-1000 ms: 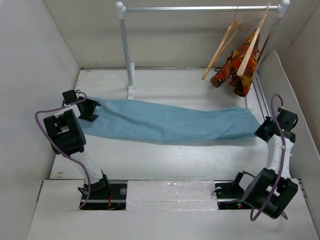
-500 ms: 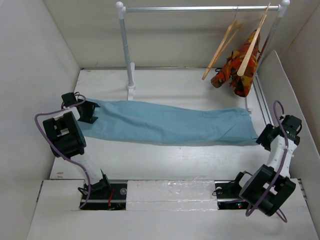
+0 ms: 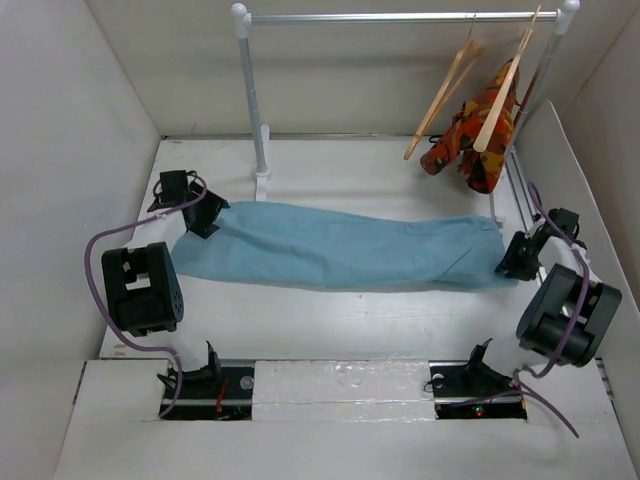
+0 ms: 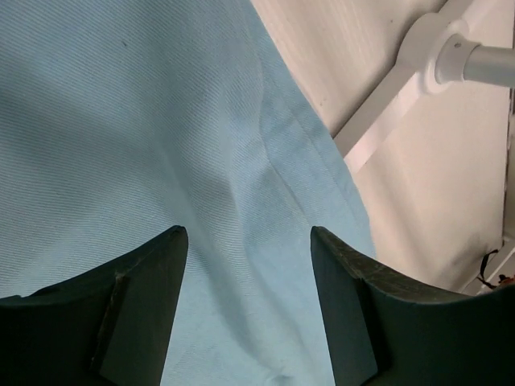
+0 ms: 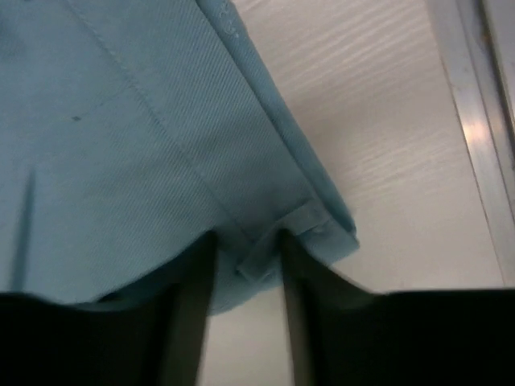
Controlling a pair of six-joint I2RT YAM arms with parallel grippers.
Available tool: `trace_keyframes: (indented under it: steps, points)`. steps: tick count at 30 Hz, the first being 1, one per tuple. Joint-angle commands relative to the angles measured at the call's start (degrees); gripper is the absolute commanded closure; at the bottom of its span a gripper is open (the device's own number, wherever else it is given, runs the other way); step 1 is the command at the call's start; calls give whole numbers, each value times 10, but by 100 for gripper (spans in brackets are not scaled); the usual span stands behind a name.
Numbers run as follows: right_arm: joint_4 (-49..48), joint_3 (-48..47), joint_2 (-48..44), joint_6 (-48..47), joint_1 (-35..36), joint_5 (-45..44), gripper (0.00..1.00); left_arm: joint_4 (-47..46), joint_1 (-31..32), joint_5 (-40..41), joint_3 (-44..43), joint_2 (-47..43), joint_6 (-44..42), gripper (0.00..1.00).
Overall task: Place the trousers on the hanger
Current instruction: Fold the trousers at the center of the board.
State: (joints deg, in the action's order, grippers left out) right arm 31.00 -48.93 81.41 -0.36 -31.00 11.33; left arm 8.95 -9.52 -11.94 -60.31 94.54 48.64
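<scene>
White walls [image 3: 80,150] stand round a white surface [image 3: 350,320]. One silver rail [image 3: 400,17] runs across the back on two white posts [image 3: 255,90]. Two hangers hang at its right end. One is a slim, bare, light-brown wooden hanger with a metal hook [image 3: 440,100]. Just beside it is a second wooden hanger [image 3: 500,100] with an orange-red patterned cloth [image 3: 470,135] on it. One big pair of soft light-blue trousers [image 3: 340,245] lies flat across the middle of the surface, well apart from the bare hanger.

Two arms are at work, one at each end of the trousers. The left arm bends up from its base and reaches to the far left corner. The left claw [image 4: 248,241] is over the blue cloth, fingers wide apart, holding nothing. The right arm bends out by the right wall. The right claw [image 5: 245,265] sits low at the near right corner, closing, its fingers a little apart with a small belt loop [image 5: 261,253] lying between them.

The back edge of the trousers lies near the foot of the left post. Bare surface shows in front of the trousers and behind them, under the rail.
</scene>
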Motion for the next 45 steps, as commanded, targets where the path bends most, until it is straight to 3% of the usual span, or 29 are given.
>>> trace_keyframes:
  steps: [1, 3, 4, 9, 13, 14, 17, 18, 21, 26, 27, 36, 38, 39, 41, 42, 44, 45]
  points:
    - [-50, 2, 38, 32, -9, 4, 69, 5, 2, 32, 23, -10, -17, 41]
    - [-60, 29, 17, 48, -18, -17, 95, 6, -34, 38, 32, 4, -19, 41]
    - [-59, 35, 7, 52, -18, -30, 100, 6, -49, 37, 36, 19, -17, 41]
    - [-38, 38, -48, 55, -77, -72, 100, -9, -122, 10, 77, 36, 3, 41]
    - [-24, 16, -48, 41, -89, -71, 99, 3, -128, 32, 85, 28, 5, 41]
    - [-17, 9, -48, 34, -89, -62, 95, 2, -128, 32, 86, 25, 4, 41]
    - [-4, 0, -63, 12, -89, -18, 44, 1, -120, 15, 79, 10, 1, 41]
    - [11, -2, -67, 11, -89, -13, 19, 1, -115, 11, 74, 6, 1, 41]
    - [19, 15, -99, -11, -89, -4, 0, 22, -81, 11, 42, -13, -4, 41]
    - [-78, 80, -78, 33, -96, 126, 0, 24, -2, 3, 9, -36, -2, 41]
    - [-156, 109, -51, 55, -96, 174, 0, 17, 32, -1, 7, -43, -3, 41]
    - [-296, 164, 47, 170, -69, 200, 1, -1, 84, -11, 1, -30, -32, 41]
    - [-322, 161, 66, 200, -40, 200, 14, 3, 84, 4, 1, -6, -38, 41]
    - [-331, 160, 70, 212, -32, 200, 33, 6, 75, 10, 1, 3, -42, 40]
    - [-349, 160, 80, 240, -19, 215, 60, 8, 58, -2, 15, 23, -43, 41]
    - [-350, 158, 80, 242, -19, 217, 81, 5, 52, 0, 22, 25, -44, 41]
    - [-334, 145, 52, 230, -27, 215, 99, -2, 52, 15, 47, 20, -51, 41]
    - [-324, 145, 52, 230, -27, 215, 100, -2, 52, 15, 47, 20, -51, 41]
